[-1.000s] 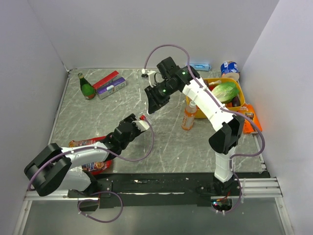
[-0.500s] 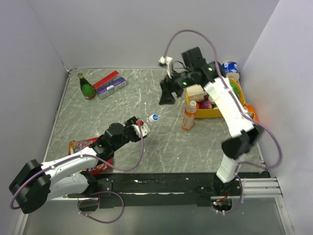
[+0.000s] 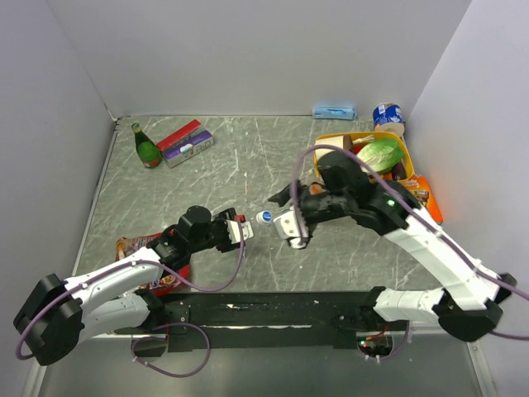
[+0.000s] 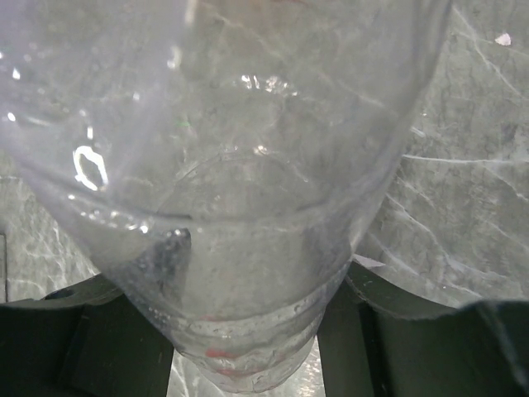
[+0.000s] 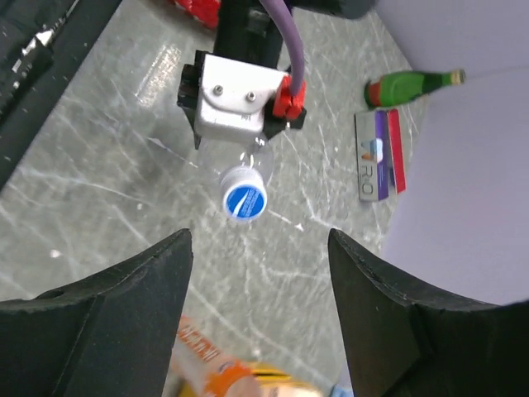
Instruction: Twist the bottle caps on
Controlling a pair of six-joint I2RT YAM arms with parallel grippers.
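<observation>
Two risks were judged most likely at this point. The blue cap (image 5: 244,201) was seen on the mouth of a clear bottle (image 4: 240,207). That bottle was clamped between the fingers of the left gripper (image 3: 240,229) and held out near the middle of the table (image 3: 165,182), a little toward its near edge, with the neck pointed at the right gripper (image 5: 258,240). The right gripper's fingers were spread wide with nothing between them, set just short of the cap and not touching it.

If those fingers were closed off-centre, the cap could be knocked askew or pushed off the neck, since it could not be told whether any thread had been caught. If the cap were turned while tilted, the thread could be crossed. The thin clear wall could also be squeezed, or allowed to spin in the left grip, so that the twist would be wasted.

The orange bottle (image 5: 198,351) was glimpsed only at the bottom edge of the right wrist view and was mostly hidden from above behind the right arm (image 3: 413,240). Its cap could not be made out, and the bottle could be bumped by that arm.
</observation>
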